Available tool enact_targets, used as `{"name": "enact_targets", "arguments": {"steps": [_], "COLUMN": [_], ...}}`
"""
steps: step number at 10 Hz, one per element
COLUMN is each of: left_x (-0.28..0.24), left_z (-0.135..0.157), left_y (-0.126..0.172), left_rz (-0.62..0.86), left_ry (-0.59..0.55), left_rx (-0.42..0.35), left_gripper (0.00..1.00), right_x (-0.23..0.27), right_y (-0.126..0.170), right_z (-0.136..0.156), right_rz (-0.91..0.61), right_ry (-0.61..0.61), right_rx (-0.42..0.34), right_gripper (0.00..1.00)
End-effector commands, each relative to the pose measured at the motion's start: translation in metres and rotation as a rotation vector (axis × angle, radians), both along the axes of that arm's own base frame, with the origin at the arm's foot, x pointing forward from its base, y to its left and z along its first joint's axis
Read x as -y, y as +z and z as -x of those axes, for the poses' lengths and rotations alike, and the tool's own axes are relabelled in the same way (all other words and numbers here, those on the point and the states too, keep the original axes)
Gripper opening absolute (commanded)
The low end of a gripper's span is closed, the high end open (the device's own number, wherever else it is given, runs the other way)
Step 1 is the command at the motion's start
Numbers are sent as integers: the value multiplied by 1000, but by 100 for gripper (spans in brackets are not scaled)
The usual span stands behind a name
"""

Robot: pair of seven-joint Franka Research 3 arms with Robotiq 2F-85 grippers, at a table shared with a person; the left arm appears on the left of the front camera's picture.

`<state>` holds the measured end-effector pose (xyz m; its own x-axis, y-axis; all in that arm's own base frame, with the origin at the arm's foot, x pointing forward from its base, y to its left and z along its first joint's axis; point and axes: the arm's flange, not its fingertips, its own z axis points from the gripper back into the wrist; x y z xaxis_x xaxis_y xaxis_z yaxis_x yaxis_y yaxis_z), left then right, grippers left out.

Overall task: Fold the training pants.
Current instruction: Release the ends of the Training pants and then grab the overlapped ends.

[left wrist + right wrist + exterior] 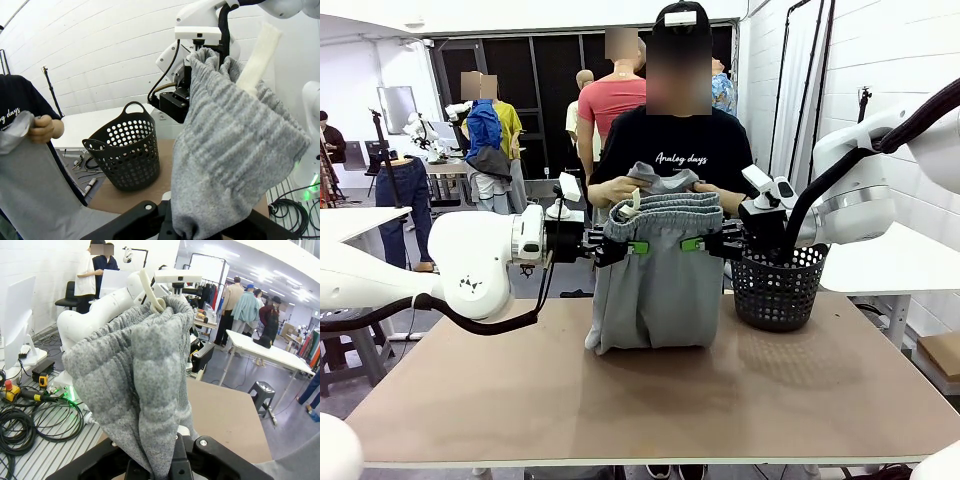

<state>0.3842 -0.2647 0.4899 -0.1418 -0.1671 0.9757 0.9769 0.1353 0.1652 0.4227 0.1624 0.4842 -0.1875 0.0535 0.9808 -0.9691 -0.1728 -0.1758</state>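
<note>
The light grey training pants hang doubled over above the table, waistband up, lower edge resting on the tabletop. My left gripper is shut on the waistband's left end, my right gripper shut on its right end. A person's hands behind hold the pants' other part at the top. In the left wrist view the grey cloth bunches between my fingers, with the pale drawstring sticking up. The right wrist view has the gathered waistband pinched in my jaws.
A black mesh basket stands on the table right of the pants, close to my right arm; it is also in the left wrist view. The brown tabletop stretches in front of the pants. Cables lie on the floor.
</note>
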Motion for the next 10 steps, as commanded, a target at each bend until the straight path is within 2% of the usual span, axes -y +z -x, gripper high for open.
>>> {"name": "enact_targets", "arguments": {"steps": [1, 10], "left_x": [3, 3], "left_z": [3, 3], "left_y": [2, 2], "left_rz": [2, 2], "left_ry": [20, 20], "left_rx": [0, 0], "left_gripper": [0, 0], "right_x": [0, 0], "right_y": [1, 1], "right_z": [5, 5], "right_rz": [-23, -23], "right_ry": [-1, -1], "right_rx": [5, 5], "right_gripper": [0, 0]}}
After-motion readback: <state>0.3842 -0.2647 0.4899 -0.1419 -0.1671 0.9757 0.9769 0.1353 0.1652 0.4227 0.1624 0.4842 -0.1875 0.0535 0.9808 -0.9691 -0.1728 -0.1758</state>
